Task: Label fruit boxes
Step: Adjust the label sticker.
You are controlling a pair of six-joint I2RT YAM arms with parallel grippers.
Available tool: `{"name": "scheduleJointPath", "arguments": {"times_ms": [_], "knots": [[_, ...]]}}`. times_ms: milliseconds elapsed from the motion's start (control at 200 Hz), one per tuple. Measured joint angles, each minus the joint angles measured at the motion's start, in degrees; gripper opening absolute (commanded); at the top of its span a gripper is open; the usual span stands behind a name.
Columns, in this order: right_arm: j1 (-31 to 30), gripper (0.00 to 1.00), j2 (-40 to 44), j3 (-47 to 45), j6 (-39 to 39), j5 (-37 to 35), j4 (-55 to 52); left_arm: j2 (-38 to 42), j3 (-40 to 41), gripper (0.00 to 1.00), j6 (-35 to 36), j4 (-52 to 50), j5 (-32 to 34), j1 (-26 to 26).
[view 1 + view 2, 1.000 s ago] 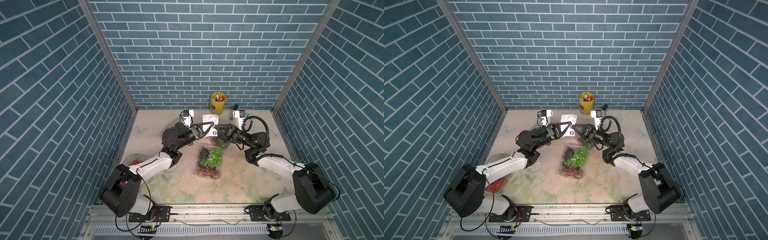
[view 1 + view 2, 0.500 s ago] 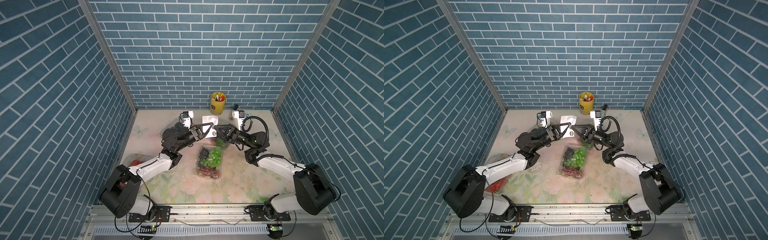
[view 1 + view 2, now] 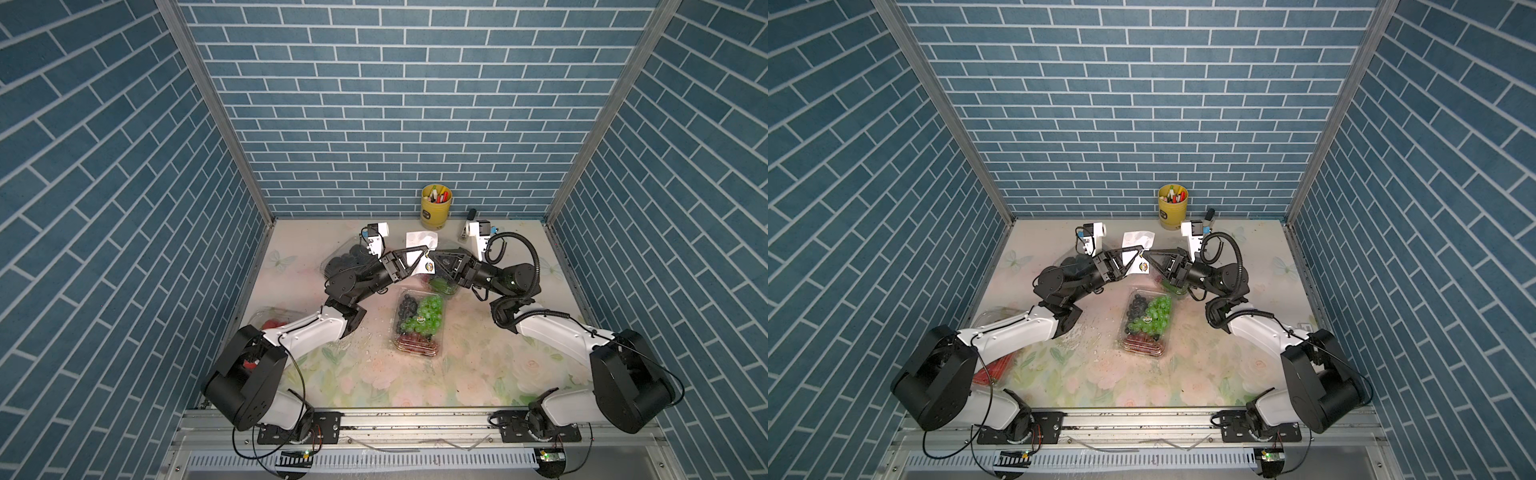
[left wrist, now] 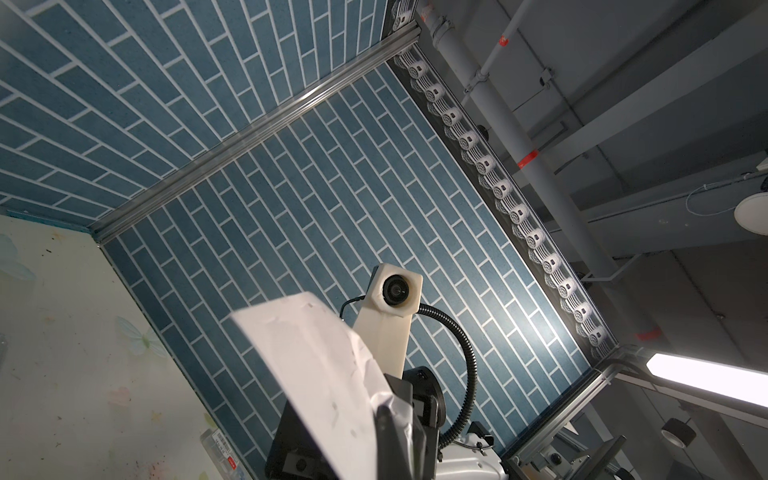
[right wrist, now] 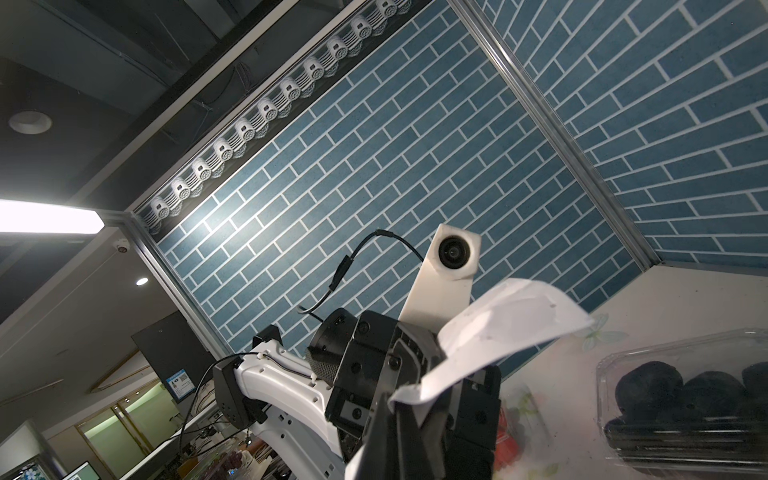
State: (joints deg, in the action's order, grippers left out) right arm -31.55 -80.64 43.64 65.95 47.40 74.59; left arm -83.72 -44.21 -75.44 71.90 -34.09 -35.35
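Both grippers meet in the air over the back middle of the table. My left gripper [image 3: 423, 254] [image 4: 395, 415] is shut on a white sticker sheet [image 3: 414, 259] [image 4: 316, 374]. My right gripper [image 3: 432, 257] [image 5: 399, 411] is shut at that sheet's edge on a round yellow-and-dark sticker [image 3: 428, 266] [image 3: 1143, 266]. Of the fruit boxes, the mixed-grape one [image 3: 417, 324] [image 3: 1148, 320] lies in the middle with a small label on its lid. The black-berry box [image 3: 345, 259] [image 5: 685, 399] sits under the left arm, a box showing green grapes [image 3: 442, 286] under the right wrist, and the strawberry box [image 3: 272, 322] at the left edge.
A yellow pen cup [image 3: 436, 206] [image 3: 1172, 206] stands at the back wall. A small dark-capped item [image 3: 467, 226] lies to the right of the cup. Brick walls close in three sides.
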Motion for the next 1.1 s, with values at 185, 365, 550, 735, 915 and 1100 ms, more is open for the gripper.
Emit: {"name": "scheduleJointPath", "arguments": {"times_ms": [185,365,550,735,915,1100], "knots": [[0.02,0.00,0.00,0.00,0.00,-0.02,-0.02,-0.59,0.00,0.00,-0.07,0.79,0.22,-0.55],[0.00,0.00,0.00,0.00,0.00,0.00,-0.02,-0.72,0.00,0.00,-0.22,1.09,0.39,-0.70],[0.00,0.00,0.00,0.00,0.00,-0.02,-0.02,-0.72,0.00,0.00,0.00,0.98,0.44,-0.74],[0.00,0.00,0.00,0.00,0.00,0.00,-0.52,-1.66,0.00,0.00,-0.04,2.19,0.61,-0.74],[0.00,0.00,0.35,0.00,0.00,0.04,-1.55,-1.70,-0.02,0.00,0.59,1.88,0.61,-0.74],[0.13,0.00,1.07,0.00,-0.42,0.04,-2.95,0.11,-0.02,0.00,2.08,-1.25,0.35,-0.72]]}}
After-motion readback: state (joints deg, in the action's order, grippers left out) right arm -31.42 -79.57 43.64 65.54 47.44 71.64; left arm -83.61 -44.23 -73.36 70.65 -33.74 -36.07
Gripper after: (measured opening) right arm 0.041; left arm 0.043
